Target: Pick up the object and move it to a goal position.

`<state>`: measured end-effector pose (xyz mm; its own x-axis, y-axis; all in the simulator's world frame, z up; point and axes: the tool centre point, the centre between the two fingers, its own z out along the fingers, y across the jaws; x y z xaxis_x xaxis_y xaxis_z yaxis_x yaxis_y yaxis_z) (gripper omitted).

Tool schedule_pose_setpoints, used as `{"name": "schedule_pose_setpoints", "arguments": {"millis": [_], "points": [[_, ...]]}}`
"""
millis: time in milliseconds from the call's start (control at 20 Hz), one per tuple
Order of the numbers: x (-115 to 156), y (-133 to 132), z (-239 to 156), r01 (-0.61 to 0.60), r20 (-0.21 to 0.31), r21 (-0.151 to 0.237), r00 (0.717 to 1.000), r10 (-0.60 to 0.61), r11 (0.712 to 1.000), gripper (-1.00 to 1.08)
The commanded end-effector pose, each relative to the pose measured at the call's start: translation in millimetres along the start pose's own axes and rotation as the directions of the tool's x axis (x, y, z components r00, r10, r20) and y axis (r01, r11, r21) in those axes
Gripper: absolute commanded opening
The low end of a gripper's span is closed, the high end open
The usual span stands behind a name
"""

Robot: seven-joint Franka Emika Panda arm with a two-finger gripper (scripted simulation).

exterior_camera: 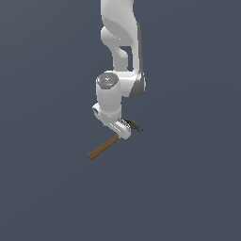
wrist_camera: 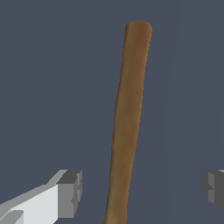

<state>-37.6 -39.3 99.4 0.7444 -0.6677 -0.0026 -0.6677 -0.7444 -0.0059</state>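
**Figure: My open jaws straddling the hammer handle**

My arm (exterior_camera: 120, 42) came down from the top of the exterior view, white and jointed, with my wrist bent so that my gripper (exterior_camera: 123, 129) sat low over the flat dark grey-blue floor (exterior_camera: 47, 188). The hammer (exterior_camera: 104, 147) lay directly beneath me. Its slim brown wooden handle ran out from under my hand toward the exterior view's left and nearer edge, ending in a blunt butt. Its dark curved metal head (exterior_camera: 135, 125) showed just past my hand on the exterior view's right, partly hidden by my body.

In the wrist view, the handle (wrist_camera: 127, 118) ran as a long brown shaft between my two fingers. One finger (wrist_camera: 65, 194) stood to one side of it, pale with a grey pad, and the other finger (wrist_camera: 213, 186) was only partly in frame on the opposite side. Clear floor showed between the shaft and each pad, so my jaws were released and spread wide, touching nothing. The shaft sat closer to the first finger than to the second. The head was out of frame in the wrist view. Whether the hammer rested flat on the floor could not be told for certain from either view.
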Motion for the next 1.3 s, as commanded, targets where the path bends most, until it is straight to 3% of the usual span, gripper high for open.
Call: {"name": "schedule_pose_setpoints", "arguments": {"millis": [0, 550, 1250], "points": [[-3.3, 3.4, 8.7, -0.069, 0.000, -0.001, 0.998, 0.069, 0.998, 1.00], [-12.0, 13.7, 30.3, -0.245, -0.003, -0.005, 0.970, 0.245, 0.970, 1.00], [-13.4, 15.5, 53.1, -0.261, -0.004, -0.005, 0.965, 0.261, 0.965, 1.00]]}}
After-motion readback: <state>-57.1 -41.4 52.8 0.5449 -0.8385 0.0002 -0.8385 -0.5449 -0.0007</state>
